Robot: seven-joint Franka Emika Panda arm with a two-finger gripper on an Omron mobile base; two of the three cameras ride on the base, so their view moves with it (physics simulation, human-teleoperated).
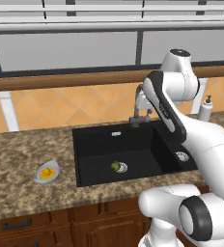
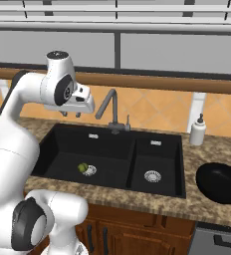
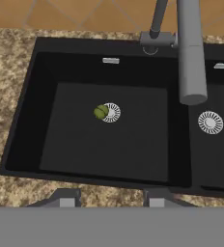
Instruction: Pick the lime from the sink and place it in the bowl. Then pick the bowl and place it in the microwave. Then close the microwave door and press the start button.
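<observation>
The lime [image 3: 100, 112] lies on the floor of the black sink's [image 3: 27, 116] wide basin, touching the left side of its steel drain ring [image 3: 112, 112]; the lime [image 1: 115, 166] [image 2: 82, 168] also appears from both base cameras. My gripper [image 2: 70, 114] [image 3: 111, 198] hangs open high above the sink's back left part, pointing down, with nothing between its fingers. A small grey bowl [image 1: 56, 167] with a yellow-orange inside stands on the counter left of the sink [image 1: 77, 144]. The microwave and its door are out of view.
The grey angled faucet [image 2: 110, 107] [image 3: 189, 53] rises behind the divider between the basins, just right of my hand. A white soap dispenser [image 2: 197, 130] stands at the sink's back right. A black round pan [image 2: 219, 183] sits on the counter far right. Speckled brown counter [image 1: 17, 154] surrounds the sink.
</observation>
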